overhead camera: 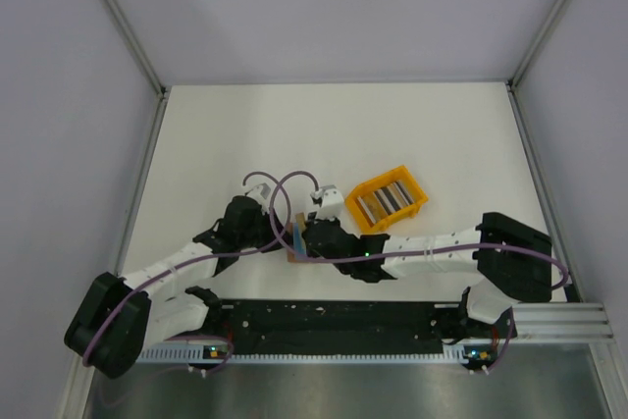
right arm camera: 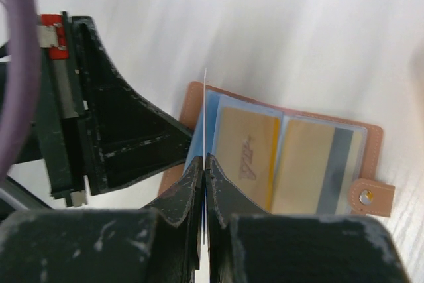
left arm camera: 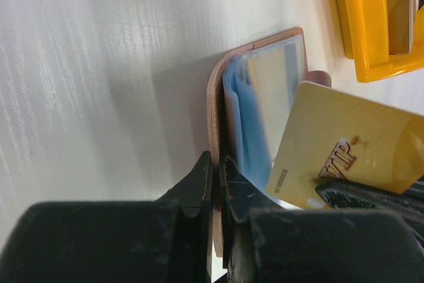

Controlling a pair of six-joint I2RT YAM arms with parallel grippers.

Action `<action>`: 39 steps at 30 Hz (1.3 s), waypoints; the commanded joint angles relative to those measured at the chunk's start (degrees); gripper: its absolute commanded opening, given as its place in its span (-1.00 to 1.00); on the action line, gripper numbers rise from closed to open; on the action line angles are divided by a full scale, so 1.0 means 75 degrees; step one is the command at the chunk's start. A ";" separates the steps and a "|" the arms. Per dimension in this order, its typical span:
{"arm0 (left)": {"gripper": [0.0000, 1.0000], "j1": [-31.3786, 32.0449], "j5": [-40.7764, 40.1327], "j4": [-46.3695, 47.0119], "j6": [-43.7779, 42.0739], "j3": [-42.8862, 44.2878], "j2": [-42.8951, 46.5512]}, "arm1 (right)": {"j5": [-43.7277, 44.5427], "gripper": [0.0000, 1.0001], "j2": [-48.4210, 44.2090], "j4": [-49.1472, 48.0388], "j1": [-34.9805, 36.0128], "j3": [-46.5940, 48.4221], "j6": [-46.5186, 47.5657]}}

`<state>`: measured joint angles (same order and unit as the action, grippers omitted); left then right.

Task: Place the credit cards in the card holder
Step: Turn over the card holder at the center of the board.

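Centrally, flat tan leather-like card holder (right arm camera: 383, 193), glossy clear sleeves (right arm camera: 281, 164), thin gold card (left arm camera: 344, 150)

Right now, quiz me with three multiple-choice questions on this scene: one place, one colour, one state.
1. Where are the spare cards? A in the yellow tray; B on the bare table; C on an arm.
2. What colour is the card in the right claw? A gold; B red; C green.
3. The right claw is: A wide open; B shut on the card; C out of view.
Answers: A, they stand inside the tray; A, its VIP face is gold; B, the claw pinches its edge.
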<state>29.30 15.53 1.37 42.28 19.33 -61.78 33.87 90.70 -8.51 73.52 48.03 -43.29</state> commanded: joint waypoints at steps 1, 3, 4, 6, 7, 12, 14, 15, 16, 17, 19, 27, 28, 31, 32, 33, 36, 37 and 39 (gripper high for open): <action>-1.00 0.0007 -0.0090 0.0392 -0.0118 0.0012 -0.0071 | -0.0379 -1.00 -0.0035 -0.0237 0.0124 0.0580 0.0381; -1.00 0.0007 -0.0090 0.0392 -0.0118 0.0000 -0.0083 | -0.0309 -1.00 0.0059 0.0020 0.0124 0.0732 0.0358; -1.00 0.0007 -0.0090 0.0392 -0.0118 0.0000 -0.0083 | -0.0274 -1.00 0.0071 0.0126 0.0124 0.0779 0.0358; -1.00 -0.0004 -0.0090 0.0415 -0.0106 -0.0011 -0.0095 | -0.0355 -1.00 0.0048 0.0081 0.0124 0.0791 0.0463; -1.00 0.0007 -0.0090 0.0427 -0.0106 -0.0011 -0.0106 | -0.0379 -1.00 0.0036 -0.0001 0.0124 0.0756 0.0498; -1.00 0.0007 -0.0090 0.0416 -0.0118 -0.0011 -0.0107 | -0.0496 -1.00 0.0059 -0.0037 0.0112 0.0744 0.0499; -1.00 0.0007 -0.0102 0.0392 -0.0118 -0.0011 -0.0095 | -0.0531 -1.00 0.0176 0.0080 0.0112 0.0768 0.0393; -1.00 -0.0004 -0.0102 0.0404 -0.0118 -0.0011 -0.0095 | -0.0566 -1.00 0.0223 0.0115 0.0124 0.0779 0.0335; -1.00 0.0007 -0.0102 0.0404 -0.0130 -0.0011 -0.0083 | -0.0590 -1.00 0.0258 0.0174 0.0124 0.0791 0.0265; -1.00 0.0007 -0.0102 0.0404 -0.0118 -0.0011 -0.0083 | -0.0578 -1.00 0.0282 0.0221 0.0112 0.0768 0.0206; -1.00 0.0007 -0.0113 0.0380 -0.0118 -0.0011 -0.0071 | -0.0578 -1.00 0.0317 0.0268 0.0112 0.0768 0.0170; -1.00 -0.0004 -0.0114 0.0392 -0.0118 0.0000 -0.0071 | -0.0625 -1.00 0.0353 0.0338 0.0124 0.0721 0.0077; -1.00 -0.0004 -0.0114 0.0392 -0.0130 0.0000 -0.0071 | -0.0648 -1.00 0.0364 0.0338 0.0112 0.0744 0.0088; -1.00 0.0007 -0.0125 0.0392 -0.0130 0.0000 -0.0071 | -0.0742 -1.00 0.0329 0.0245 0.0124 0.0709 0.0076; -1.00 0.0007 -0.0125 0.0392 -0.0107 -0.0011 -0.0071 | -0.0754 -1.00 0.0329 0.0210 0.0135 0.0698 0.0076; -1.00 0.0007 -0.0125 0.0392 -0.0118 -0.0011 -0.0071 | -0.0766 -1.00 0.0341 0.0186 0.0147 0.0686 0.0065; -1.00 -0.0004 -0.0114 0.0380 -0.0118 0.0000 -0.0060 | -0.0626 -1.00 0.0434 0.0256 0.0170 0.0686 0.0030; -1.00 -0.0004 -0.0114 0.0380 -0.0118 0.0000 -0.0060 | -0.0532 -1.00 0.0435 0.0314 0.0159 0.0697 0.0006; -1.00 0.0007 -0.0125 0.0380 -0.0130 0.0001 -0.0071 | -0.0415 -1.00 0.0423 0.0420 0.0182 0.0686 -0.0041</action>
<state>29.30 15.35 1.76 42.06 19.33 -62.41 28.91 92.99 -5.50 73.76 51.55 -42.48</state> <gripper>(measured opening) 0.064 0.005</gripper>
